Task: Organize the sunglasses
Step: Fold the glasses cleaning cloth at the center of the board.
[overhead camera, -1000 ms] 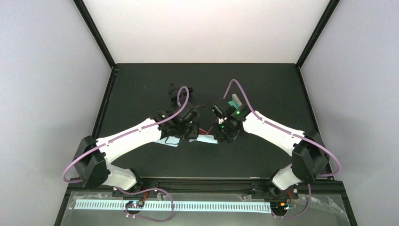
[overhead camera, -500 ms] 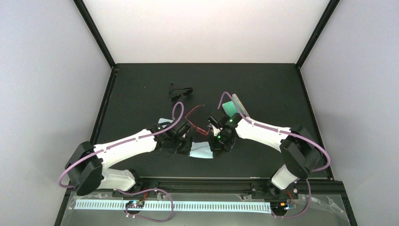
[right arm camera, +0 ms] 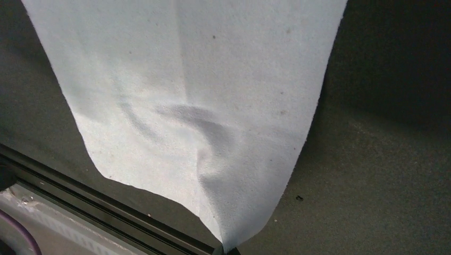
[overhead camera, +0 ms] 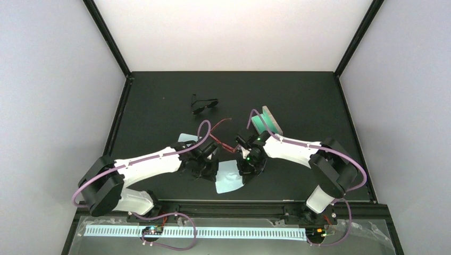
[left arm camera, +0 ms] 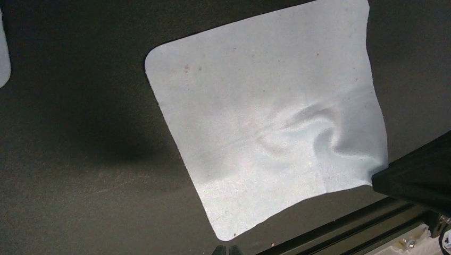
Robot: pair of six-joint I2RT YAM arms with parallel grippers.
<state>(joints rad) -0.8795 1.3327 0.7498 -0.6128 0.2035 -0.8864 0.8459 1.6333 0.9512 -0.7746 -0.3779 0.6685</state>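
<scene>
Left claw [left arm camera: 227, 249]: closed, its tips pressed together at the bottom edge of the left wrist view. It holds nothing.
Left claw position: low over the tabletop [overhead camera: 159, 101], in the lower centre of the top view, left of the cloth [overhead camera: 228, 181].
Right claw [overhead camera: 245, 172]: closed on one corner of the cloth. In the right wrist view the sheet narrows to a point right at the fingertips.
Cloth: pale blue, with rounded corners. It is spread over the tabletop in the lower centre of the top view, close to the near rail. Creases run toward the pinched corner.
Cloth and left claw: a free rounded corner lies just above the left tips in the left wrist view. I cannot tell whether it touches them.
Sunglasses [overhead camera: 222, 142]: red frame, on the tabletop in the centre of the top view. They lie between the two wrists and above both claws. One thin arm angles toward the upper right. Neither claw touches them.
Second cloth [overhead camera: 186, 138]: pale, partly hidden behind the left arm, left of the sunglasses.
Black pair [overhead camera: 203, 104]: dark glasses in the upper centre, well apart from both claws.
Green case [overhead camera: 263, 121]: upper right of centre, just above the right arm.
</scene>
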